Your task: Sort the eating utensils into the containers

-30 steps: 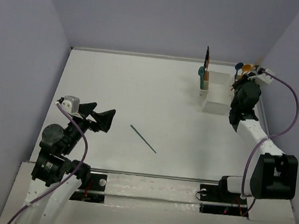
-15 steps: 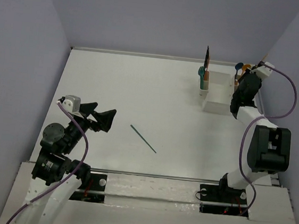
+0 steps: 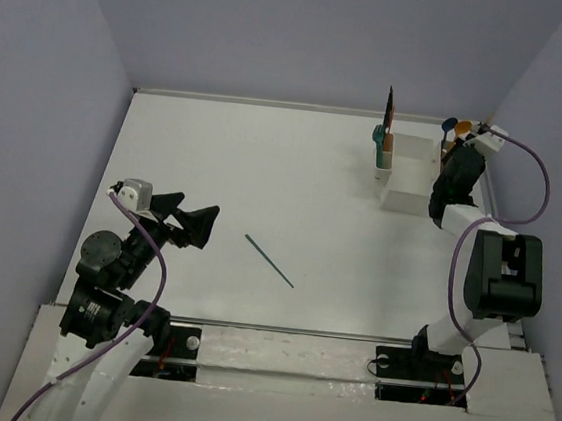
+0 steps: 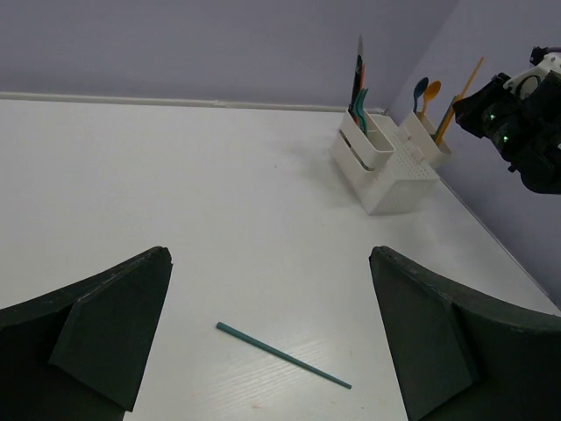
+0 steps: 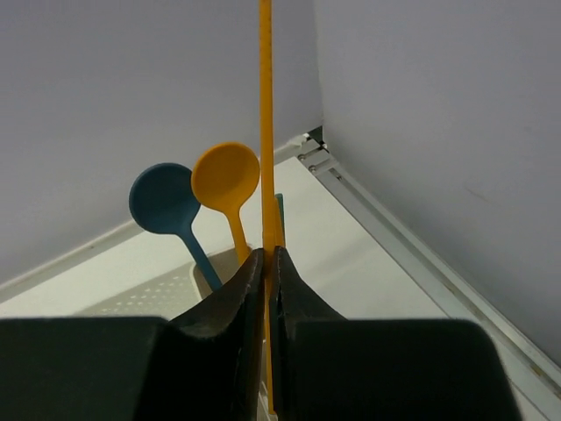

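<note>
Orange chopstick (image 5: 266, 132) stood upright, pinched in your right tool (image 5: 265, 294), at the white caddy's (image 4: 394, 186) end cup beside the orange spoon (image 5: 226, 175). You needed to lower it straight, releasing only once its tip seated.

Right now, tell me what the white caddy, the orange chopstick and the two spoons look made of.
The white caddy looks like moulded plastic: matte, perforated top. The orange chopstick seems plastic too: uniform colour, smooth, faint sheen. The orange spoon and blue spoon are probably the same: flat solid colour, matte.
</note>
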{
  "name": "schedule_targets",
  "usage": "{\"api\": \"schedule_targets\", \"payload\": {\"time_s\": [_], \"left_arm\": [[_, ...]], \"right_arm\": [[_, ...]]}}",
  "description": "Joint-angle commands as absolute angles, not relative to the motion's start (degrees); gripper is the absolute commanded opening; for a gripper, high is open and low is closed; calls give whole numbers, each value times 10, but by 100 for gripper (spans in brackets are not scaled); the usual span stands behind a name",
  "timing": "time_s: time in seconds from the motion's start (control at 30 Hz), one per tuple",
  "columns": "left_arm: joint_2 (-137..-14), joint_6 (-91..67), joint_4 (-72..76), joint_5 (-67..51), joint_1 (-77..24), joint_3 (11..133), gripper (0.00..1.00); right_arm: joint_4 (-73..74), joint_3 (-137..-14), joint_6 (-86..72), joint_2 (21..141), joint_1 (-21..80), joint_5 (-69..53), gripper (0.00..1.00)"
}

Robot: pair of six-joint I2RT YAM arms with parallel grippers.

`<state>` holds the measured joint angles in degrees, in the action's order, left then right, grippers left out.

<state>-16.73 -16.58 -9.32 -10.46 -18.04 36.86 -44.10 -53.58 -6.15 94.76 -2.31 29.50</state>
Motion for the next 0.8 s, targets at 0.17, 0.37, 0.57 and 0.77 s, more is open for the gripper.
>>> {"api": "schedule_targets", "payload": {"time_s": [0.17, 0.37, 0.57, 0.77], "left_arm": [[-169, -163, -67, -114, -184, 370, 99], [-169, -163, -69, -111, -189, 370, 99], [-173, -163, -72, -102, -189, 372, 99], [-173, -164, -78, -84, -184, 374, 99]], "right_arm": [[-461, -503, -94, 904, -27, 279, 56], [-375, -534, -99, 846, 14, 261, 67], [-252, -524, -149, 766, 163, 191, 71], [-112, -554, -142, 801, 347, 42, 70]]}}
